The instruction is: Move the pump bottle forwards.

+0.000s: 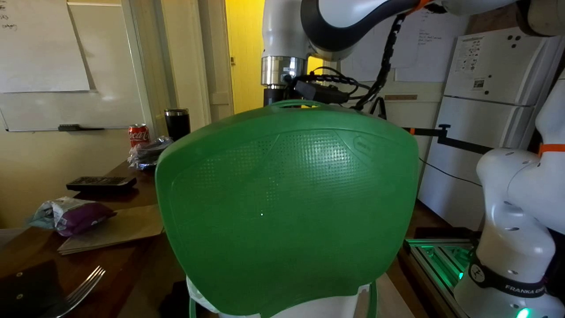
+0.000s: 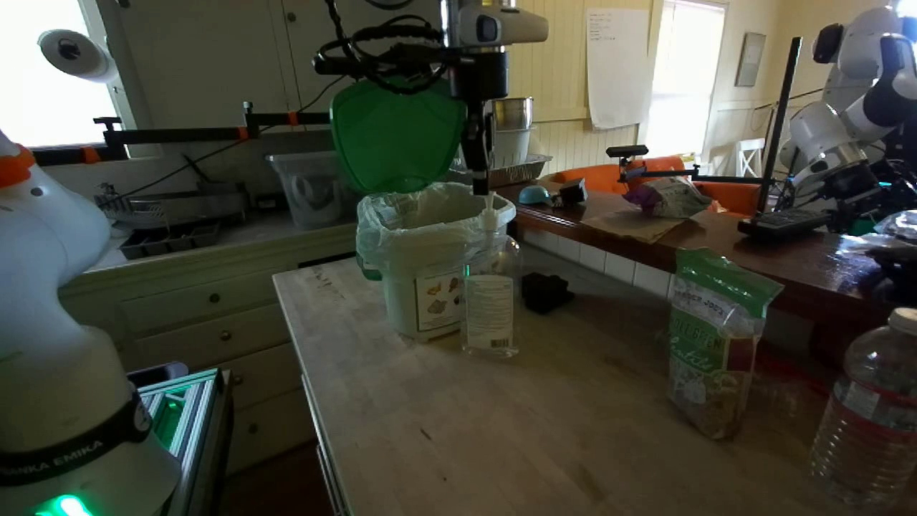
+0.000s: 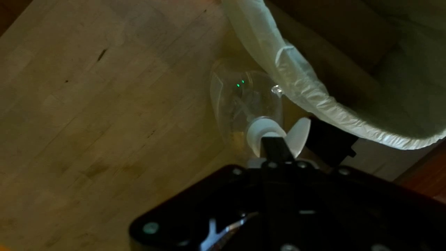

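Holds the gripper [image 2: 479, 185] seemingly pressed together at the top of the pump bottle [image 2: 491, 312], upright toward the far edge of the bench [image 2: 573, 430] in an exterior view and just beside the lined bin [image 2: 401, 304], probably for steering from above; cannot rule out a pinch. Has room toward the robot-side edge, less toward the black object [image 2: 546, 292] and brown counter [image 2: 723, 251].
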Tool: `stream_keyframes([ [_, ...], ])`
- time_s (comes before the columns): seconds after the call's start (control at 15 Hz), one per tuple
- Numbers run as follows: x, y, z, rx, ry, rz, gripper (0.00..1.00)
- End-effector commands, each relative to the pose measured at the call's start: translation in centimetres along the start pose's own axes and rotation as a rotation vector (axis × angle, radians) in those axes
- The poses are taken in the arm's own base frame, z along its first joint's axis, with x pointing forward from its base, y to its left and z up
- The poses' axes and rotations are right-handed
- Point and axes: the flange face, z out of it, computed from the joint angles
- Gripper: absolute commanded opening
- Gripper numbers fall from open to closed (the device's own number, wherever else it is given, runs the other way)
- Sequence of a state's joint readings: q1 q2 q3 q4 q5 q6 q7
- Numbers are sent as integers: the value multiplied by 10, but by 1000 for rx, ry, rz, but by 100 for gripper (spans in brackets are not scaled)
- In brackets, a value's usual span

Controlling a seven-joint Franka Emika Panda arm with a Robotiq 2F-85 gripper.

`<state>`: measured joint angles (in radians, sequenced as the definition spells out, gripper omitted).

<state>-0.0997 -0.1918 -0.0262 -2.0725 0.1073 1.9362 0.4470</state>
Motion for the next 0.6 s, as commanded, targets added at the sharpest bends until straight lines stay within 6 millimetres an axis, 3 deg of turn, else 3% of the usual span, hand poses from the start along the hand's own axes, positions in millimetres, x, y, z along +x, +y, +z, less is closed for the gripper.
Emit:
stream_keyframes([
  [0.0, 1, 4, -2, -10, 5, 6, 0],
  [0.53, -1, 10, -15, 2, 27, 15, 0],
])
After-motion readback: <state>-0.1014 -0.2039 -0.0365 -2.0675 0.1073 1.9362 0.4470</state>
